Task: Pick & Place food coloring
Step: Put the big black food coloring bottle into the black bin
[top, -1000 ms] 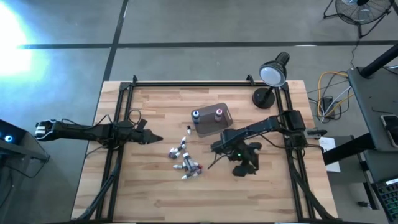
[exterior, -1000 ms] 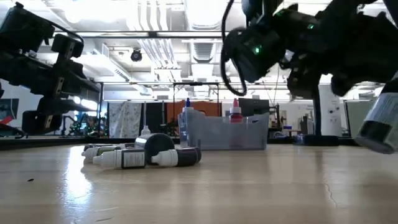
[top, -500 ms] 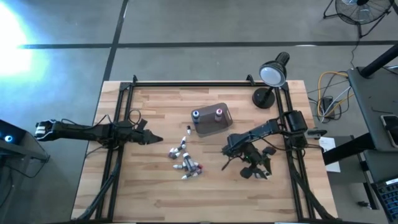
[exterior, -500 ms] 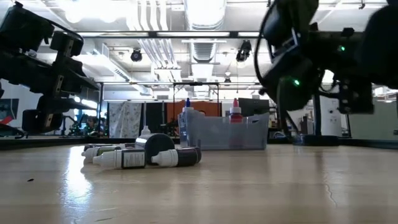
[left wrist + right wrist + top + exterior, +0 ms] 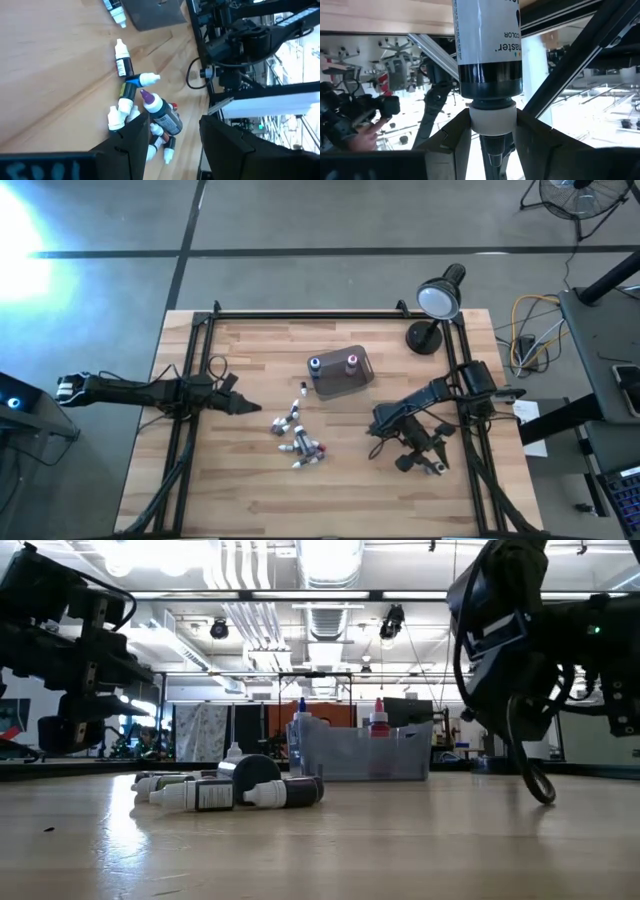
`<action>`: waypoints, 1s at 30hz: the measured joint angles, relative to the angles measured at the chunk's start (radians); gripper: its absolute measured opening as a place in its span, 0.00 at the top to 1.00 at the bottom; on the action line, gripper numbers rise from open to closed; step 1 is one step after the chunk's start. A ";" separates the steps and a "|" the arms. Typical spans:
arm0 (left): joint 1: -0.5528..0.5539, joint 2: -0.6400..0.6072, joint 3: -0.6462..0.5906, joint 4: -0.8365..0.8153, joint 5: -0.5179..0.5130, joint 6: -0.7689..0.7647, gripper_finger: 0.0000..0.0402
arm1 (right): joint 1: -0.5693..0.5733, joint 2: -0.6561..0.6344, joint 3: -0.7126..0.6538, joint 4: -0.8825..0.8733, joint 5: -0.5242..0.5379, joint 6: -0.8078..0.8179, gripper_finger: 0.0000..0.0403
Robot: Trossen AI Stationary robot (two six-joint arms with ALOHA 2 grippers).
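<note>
Between right gripper (image 5: 487, 135) fingers, clamped food coloring bottle (image 5: 487, 50), top cropped, left gripper (image 5: 170, 145) parted.

"COLOR" on held bottle (image 5: 487, 47)

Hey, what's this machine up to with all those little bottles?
It is sorting small food coloring bottles into a smoky-grey tub on a wooden table. Two bottles stand in the tub; most lie in a loose heap beside it. The right gripper is shut on one bottle, clamped at its white cap, over the table's right side, away from the tub. The left gripper is open, waiting just left of the heap.
</note>
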 joint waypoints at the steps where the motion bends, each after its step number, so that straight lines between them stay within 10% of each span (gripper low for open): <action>1: 0.000 0.000 0.000 0.000 0.003 0.009 0.62 | 0.001 0.000 -0.003 0.001 -0.002 0.000 0.69; 30: 0.000 0.001 0.000 -0.001 0.056 0.093 0.62 | 0.013 -0.001 0.107 0.168 0.198 0.013 0.37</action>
